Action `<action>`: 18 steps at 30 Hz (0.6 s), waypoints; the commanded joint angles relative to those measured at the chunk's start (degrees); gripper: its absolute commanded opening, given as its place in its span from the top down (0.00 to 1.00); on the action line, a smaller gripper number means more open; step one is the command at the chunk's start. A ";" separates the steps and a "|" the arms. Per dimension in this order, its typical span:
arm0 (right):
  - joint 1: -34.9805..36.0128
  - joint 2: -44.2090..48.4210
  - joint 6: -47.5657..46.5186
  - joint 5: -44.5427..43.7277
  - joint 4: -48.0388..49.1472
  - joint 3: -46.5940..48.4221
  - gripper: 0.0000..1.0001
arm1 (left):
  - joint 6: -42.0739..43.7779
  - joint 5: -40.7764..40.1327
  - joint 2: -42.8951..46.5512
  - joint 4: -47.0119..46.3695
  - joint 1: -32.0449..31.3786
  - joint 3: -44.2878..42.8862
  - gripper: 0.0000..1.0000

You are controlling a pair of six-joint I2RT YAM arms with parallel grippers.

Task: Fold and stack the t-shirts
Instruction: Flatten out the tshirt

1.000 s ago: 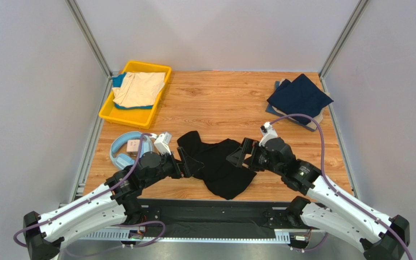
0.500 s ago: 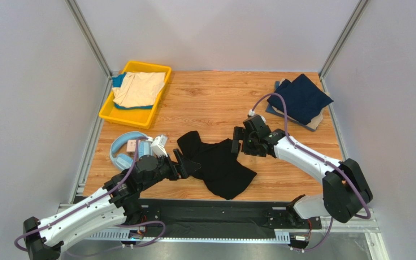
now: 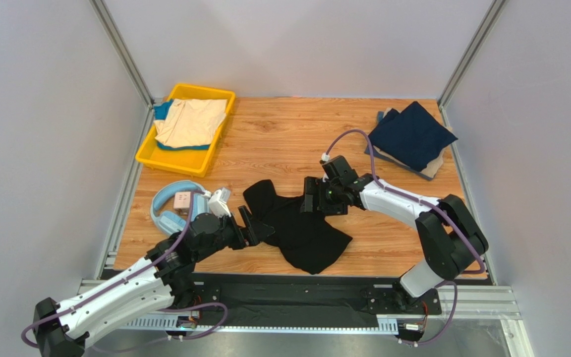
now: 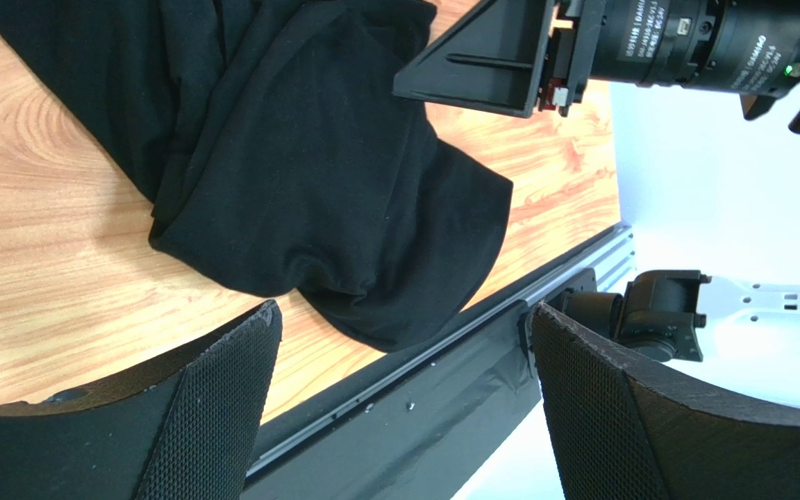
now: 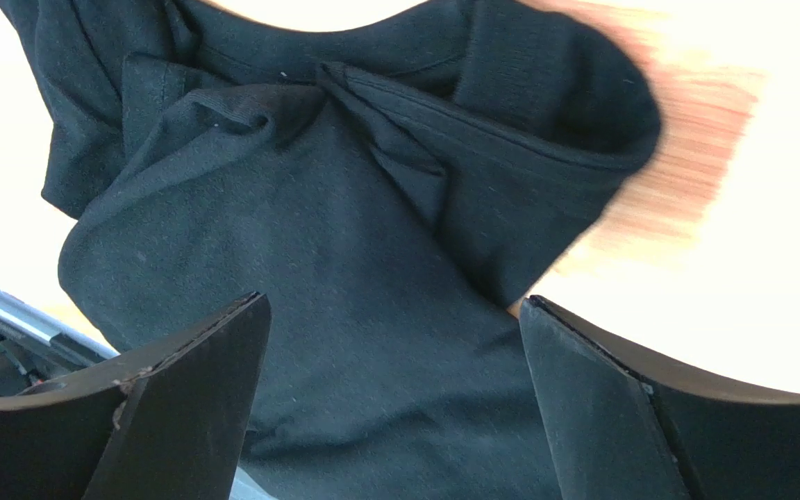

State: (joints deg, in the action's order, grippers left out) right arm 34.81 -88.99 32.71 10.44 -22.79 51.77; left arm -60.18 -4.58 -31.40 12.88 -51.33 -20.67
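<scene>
My L gripper (image 4: 399, 318) is wide open, nothing held. The black tee (image 3: 305, 232) lies crumpled just ahead of and below my pads, w/ its rounded lower fold toward the table's (image 3: 288, 141) front rail. My R gripper (image 5: 394, 302) is spread just as wide and is also empty. The tee is right under it, w/ seams & a folded flap just past the fingertips. Can't tell if either gripper touches the cloth.

The 2 grippers face each other across the tee, L at its left edge, R at its far-right corner.

Further out, light-blue headphones (image 3: 171, 210) sit just left of my L wrist. Well beyond those is a yellow tray (image 3: 149, 155) w/ a beige tee (image 3: 190, 121) on top of sth blue. Well beyond my R gripper, at the far-right corner, a navy tee (image 3: 412, 134) lies folded on a small stack, w/ beige cloth peeking out under it.
</scene>
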 commanded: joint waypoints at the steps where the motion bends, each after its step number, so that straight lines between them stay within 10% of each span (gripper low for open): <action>1: 0.35 -2.93 -2.03 4.15 2.92 2.72 0.04 | -0.81 1.33 -0.68 -2.25 0.53 -0.43 0.06; 9: 1.49 -6.89 -3.17 5.21 1.96 4.21 0.17 | -0.90 2.03 -0.69 -1.81 1.32 -0.69 0.07; 12: 1.67 -7.86 -3.44 5.47 1.08 4.83 0.49 | -1.08 1.94 -0.24 -2.07 1.41 -0.25 0.09; 14: 1.67 -7.86 -2.92 5.21 0.82 4.75 1.00 | -1.08 2.12 -0.24 -2.25 1.50 -0.16 0.10; 18: 2.19 -6.64 -3.26 5.21 0.20 5.36 1.00 | -1.08 2.64 -0.59 -2.60 1.85 0.01 0.10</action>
State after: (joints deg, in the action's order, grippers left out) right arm 36.18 -96.62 30.11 14.72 -22.00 54.63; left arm -60.47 -3.07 -32.14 12.05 -50.04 -20.67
